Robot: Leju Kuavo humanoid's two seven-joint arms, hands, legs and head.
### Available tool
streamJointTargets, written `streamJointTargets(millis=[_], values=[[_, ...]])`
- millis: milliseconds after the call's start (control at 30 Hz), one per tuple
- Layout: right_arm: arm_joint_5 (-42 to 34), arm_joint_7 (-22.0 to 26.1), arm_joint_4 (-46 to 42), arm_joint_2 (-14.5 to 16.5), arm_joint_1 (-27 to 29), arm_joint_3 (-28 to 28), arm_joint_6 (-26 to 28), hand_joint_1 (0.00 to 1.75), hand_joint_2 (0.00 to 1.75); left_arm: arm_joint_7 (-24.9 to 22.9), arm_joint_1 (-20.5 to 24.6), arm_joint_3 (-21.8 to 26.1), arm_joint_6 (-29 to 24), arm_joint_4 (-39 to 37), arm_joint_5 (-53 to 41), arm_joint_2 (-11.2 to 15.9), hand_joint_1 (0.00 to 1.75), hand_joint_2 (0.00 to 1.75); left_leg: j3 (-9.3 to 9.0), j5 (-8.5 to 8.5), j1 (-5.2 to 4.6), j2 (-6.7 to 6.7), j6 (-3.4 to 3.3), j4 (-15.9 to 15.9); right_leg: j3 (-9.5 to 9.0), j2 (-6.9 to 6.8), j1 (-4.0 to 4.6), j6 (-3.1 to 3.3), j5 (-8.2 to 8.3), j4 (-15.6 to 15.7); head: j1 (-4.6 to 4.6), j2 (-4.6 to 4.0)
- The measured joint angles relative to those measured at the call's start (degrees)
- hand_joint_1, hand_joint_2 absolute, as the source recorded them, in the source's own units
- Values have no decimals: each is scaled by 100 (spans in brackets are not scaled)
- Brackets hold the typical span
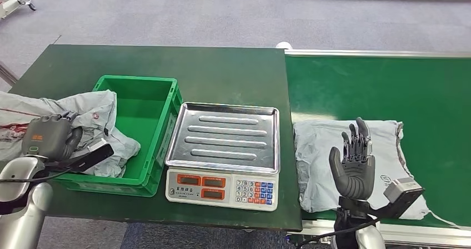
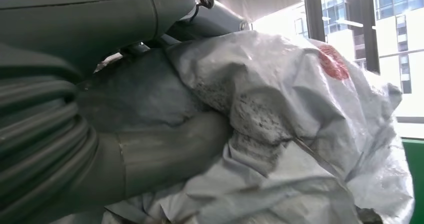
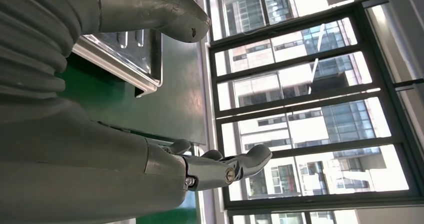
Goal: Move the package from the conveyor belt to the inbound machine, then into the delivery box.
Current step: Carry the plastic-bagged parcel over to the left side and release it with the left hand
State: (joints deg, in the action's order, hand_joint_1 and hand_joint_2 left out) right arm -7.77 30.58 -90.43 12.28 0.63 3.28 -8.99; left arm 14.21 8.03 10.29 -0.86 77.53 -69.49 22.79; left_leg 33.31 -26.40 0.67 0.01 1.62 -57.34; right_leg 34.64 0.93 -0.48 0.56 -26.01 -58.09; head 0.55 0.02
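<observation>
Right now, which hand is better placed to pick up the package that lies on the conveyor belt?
The right hand: it hovers open directly over the belt package, while the left hand holds another grey package at the green box.

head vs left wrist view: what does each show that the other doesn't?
Head view alone: the scale with its bare steel tray, the green crate, the right hand open above a grey package on the conveyor belt. Left wrist view alone: windows with buildings outside, and the bag's crumpled surface close up. Both: the left hand gripping a grey bag with a red mark.
</observation>
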Motion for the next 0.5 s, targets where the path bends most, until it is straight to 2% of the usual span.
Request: streamJointTargets(millis=[267,500], values=[[2,63,13,0,-52,-9,130,0,175,481,-29,2,-88,178,757,-144,0,175,1,0,0,-11,0,0,-2,-9,0,0,0,0,-1,0],[-13,76,28,0,-111,-21,162,0,175,589,-118,1,-83,390,956,-243,0,175,1,0,2,-12,0,0,-2,-9,0,0,-1,0,0,0]])
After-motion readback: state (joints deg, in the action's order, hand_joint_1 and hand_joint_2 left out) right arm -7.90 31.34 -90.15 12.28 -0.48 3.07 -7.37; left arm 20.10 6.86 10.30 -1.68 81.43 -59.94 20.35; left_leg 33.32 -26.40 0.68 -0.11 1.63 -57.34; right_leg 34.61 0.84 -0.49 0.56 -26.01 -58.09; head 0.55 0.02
